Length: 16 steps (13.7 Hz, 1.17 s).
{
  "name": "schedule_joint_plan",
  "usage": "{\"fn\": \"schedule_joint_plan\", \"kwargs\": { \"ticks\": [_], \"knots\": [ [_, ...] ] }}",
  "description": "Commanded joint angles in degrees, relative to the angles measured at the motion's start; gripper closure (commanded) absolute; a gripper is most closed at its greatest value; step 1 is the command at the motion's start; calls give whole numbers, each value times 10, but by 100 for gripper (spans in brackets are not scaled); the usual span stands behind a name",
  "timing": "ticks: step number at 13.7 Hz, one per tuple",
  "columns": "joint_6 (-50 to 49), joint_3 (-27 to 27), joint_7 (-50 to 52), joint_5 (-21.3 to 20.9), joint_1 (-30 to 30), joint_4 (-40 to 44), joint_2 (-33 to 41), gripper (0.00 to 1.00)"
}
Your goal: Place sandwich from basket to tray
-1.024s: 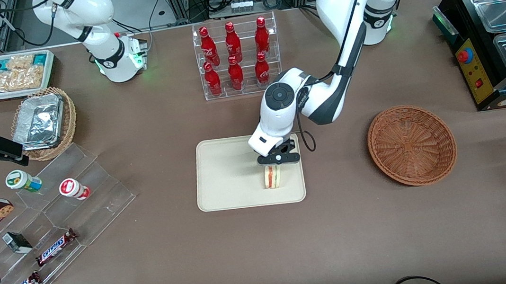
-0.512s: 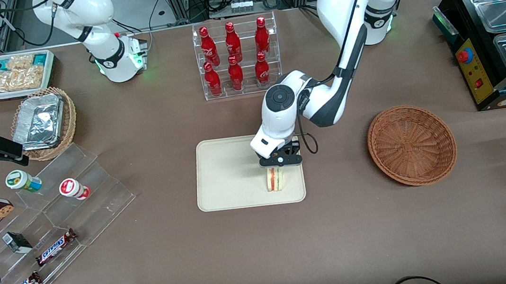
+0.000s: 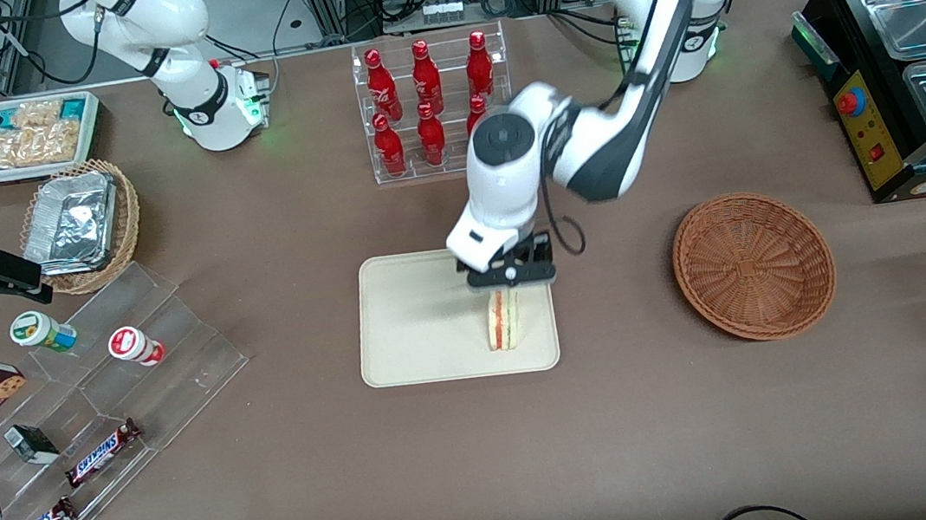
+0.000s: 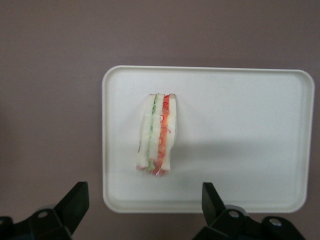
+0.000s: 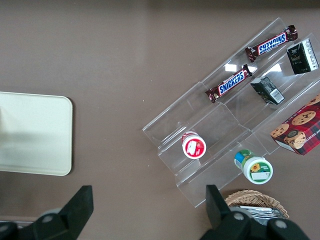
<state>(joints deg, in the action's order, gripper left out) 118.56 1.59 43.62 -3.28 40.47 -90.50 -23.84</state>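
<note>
The sandwich (image 4: 157, 134), pale bread striped with red and green filling, stands on edge on the tray (image 4: 240, 125). The gripper (image 3: 508, 277) hangs well above it, released and spread wide, holding nothing.

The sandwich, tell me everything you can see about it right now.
The sandwich is a small wedge of pale cream bread with green and red filling showing as stripes along its upturned edge. It stands on edge on the cream tray, near the tray's end toward the working arm, resting on the tray floor clear of the rim. Nothing grips it: the gripper hangs open above it, fingers spread wide and apart from the bread. The basket sits empty.
</note>
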Motion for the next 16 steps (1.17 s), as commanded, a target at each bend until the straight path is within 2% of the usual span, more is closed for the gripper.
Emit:
{"fn": "schedule_joint_plan", "kwargs": {
  "ticks": [1,5,10,13,16],
  "knots": [
    [-74,-3,9,-8,0,-1,71,0],
    [-164,-4,-12,-4,-17,-2,147,0],
    [-262,-4,-120,20,-81,-5,233,0],
    [-314,-4,-200,21,-125,-5,268,0],
    [-339,-11,-238,19,-158,-9,295,0]
  ]
}}
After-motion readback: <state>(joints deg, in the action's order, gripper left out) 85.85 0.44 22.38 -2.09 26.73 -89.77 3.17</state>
